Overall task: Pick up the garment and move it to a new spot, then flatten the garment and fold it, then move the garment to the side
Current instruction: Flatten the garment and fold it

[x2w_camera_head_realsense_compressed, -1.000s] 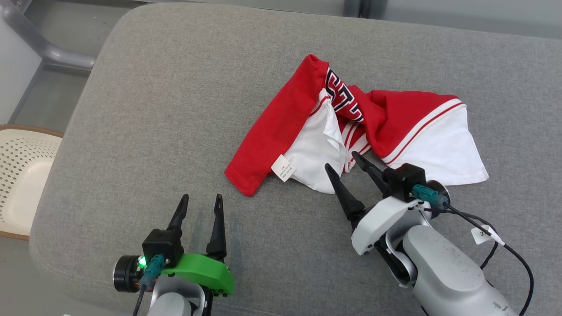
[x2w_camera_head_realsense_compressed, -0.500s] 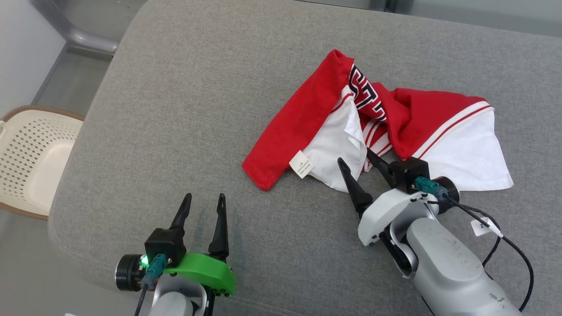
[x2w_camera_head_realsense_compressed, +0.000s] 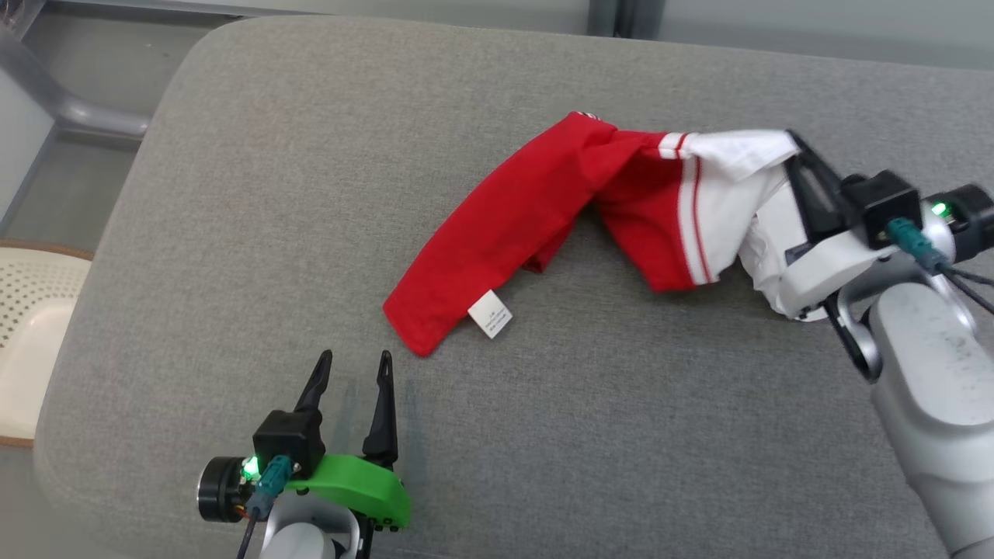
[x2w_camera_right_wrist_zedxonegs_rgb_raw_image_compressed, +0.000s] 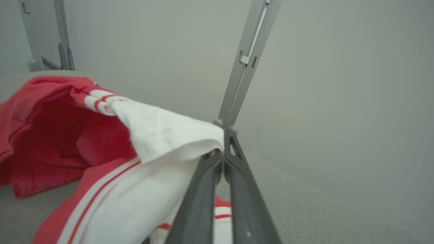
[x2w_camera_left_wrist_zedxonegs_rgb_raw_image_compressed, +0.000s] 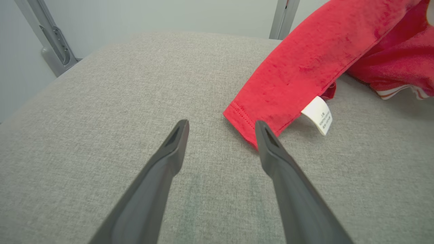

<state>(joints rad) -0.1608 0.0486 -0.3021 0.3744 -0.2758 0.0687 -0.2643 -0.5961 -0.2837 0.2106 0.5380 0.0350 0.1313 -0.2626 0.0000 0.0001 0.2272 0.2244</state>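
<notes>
The red and white garment (x2w_camera_head_realsense_compressed: pixel 505 225) lies stretched across the grey cushion (x2w_camera_head_realsense_compressed: pixel 311 194), its white end lifted at the right. My right gripper (x2w_camera_head_realsense_compressed: pixel 794 146) is shut on that white fabric, and the right wrist view shows the cloth (x2w_camera_right_wrist_zedxonegs_rgb_raw_image_compressed: pixel 159 135) pinched between the closed fingers of the gripper (x2w_camera_right_wrist_zedxonegs_rgb_raw_image_compressed: pixel 223 145). My left gripper (x2w_camera_head_realsense_compressed: pixel 353 359) stands open low on the cushion, just short of the garment's red corner. In the left wrist view that red corner (x2w_camera_left_wrist_zedxonegs_rgb_raw_image_compressed: pixel 271 101) lies beside the right finger of the open gripper (x2w_camera_left_wrist_zedxonegs_rgb_raw_image_compressed: pixel 221 124), next to a white label (x2w_camera_left_wrist_zedxonegs_rgb_raw_image_compressed: pixel 318 115).
A cream perforated basket (x2w_camera_head_realsense_compressed: pixel 31 349) sits off the cushion's left edge. A grey metal frame tube (x2w_camera_head_realsense_compressed: pixel 93 116) runs at the far left, and an upright metal post (x2w_camera_right_wrist_zedxonegs_rgb_raw_image_compressed: pixel 244 61) stands behind the cushion's far edge. Bare cushion spreads in front.
My right gripper has shut on the garment's white part and drawn it up and to the right, stretching the crumpled cloth into a long band. The left gripper stays put. The camera shifted.
</notes>
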